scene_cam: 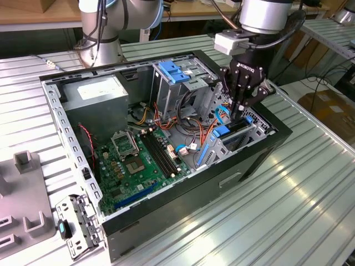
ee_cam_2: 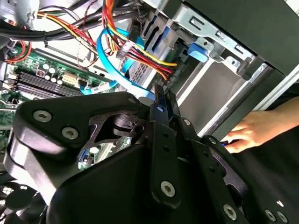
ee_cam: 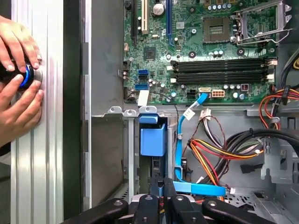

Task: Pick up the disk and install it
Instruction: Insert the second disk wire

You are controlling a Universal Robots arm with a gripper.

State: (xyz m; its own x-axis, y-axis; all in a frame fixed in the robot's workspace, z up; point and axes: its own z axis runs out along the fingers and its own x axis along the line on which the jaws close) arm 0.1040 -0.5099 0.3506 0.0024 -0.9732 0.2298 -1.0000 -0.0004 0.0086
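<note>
The disk (scene_cam: 237, 131) stands on edge in the lower drive cage at the case's front corner, on the exterior view's right. Its blue side rail (scene_cam: 221, 131) faces up. In the first wrist view that blue rail (ee_cam: 153, 138) fills a narrow slot between the cage walls. My gripper (scene_cam: 239, 112) hangs straight above this slot with its black fingers closed on something thin, the tips at or just over the disk's top edge. Both wrist views show the gripper (ee_cam_2: 161, 95) (ee_cam: 161, 185) nearly shut, with a blue data cable (ee_cam_2: 110, 70) running behind the fingertips.
The open computer case (scene_cam: 260, 152) lies on a ribbed metal table. Inside are the motherboard (scene_cam: 138, 160), a grey power supply (scene_cam: 100, 97), a blue latch (scene_cam: 175, 72) on the upper cage, and loose coloured cables (ee_cam: 210, 154). A person's hands (ee_cam: 16, 84) hold a blue-ringed knob beside the case.
</note>
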